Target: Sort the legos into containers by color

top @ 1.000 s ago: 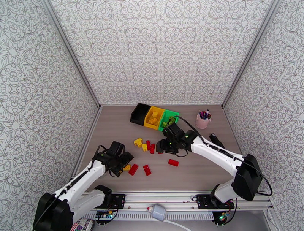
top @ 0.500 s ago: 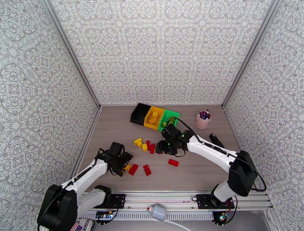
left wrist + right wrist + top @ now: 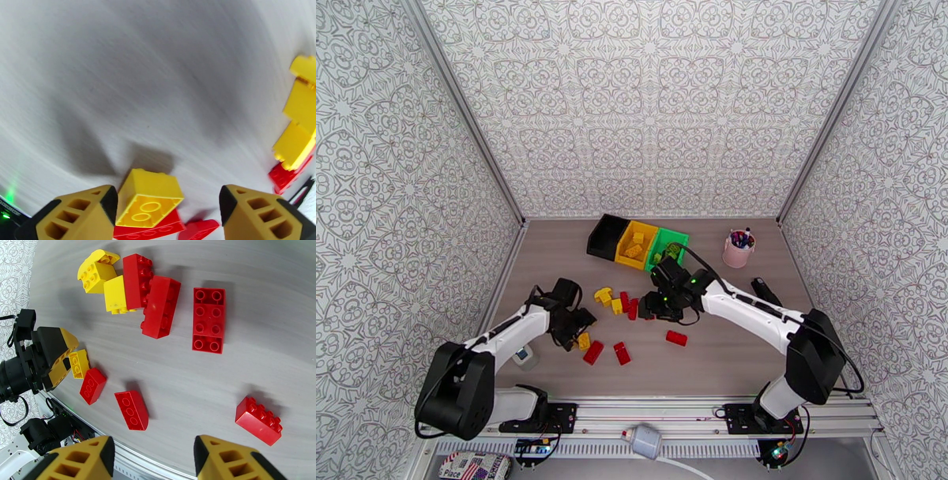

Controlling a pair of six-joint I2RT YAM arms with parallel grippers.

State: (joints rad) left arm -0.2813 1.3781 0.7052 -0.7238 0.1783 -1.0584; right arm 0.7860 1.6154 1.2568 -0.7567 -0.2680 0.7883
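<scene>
Loose legos lie mid-table: a yellow brick with red ones by it, a yellow and red cluster, and a lone red brick. My left gripper is low over that yellow brick; the jaws are open around it, one finger against its side, the other well apart. My right gripper hovers open by the cluster, its fingers holding nothing above the red bricks. The black, yellow and green containers stand in a row at the back.
A pink cup of pens stands at the back right, with a dark object on the table near the right arm. Patterned walls close in three sides. The yellow and green bins hold bricks.
My left arm has reached further in and to the right, and its jaws have narrowed around the yellow brick. The right gripper has drifted slightly left.
</scene>
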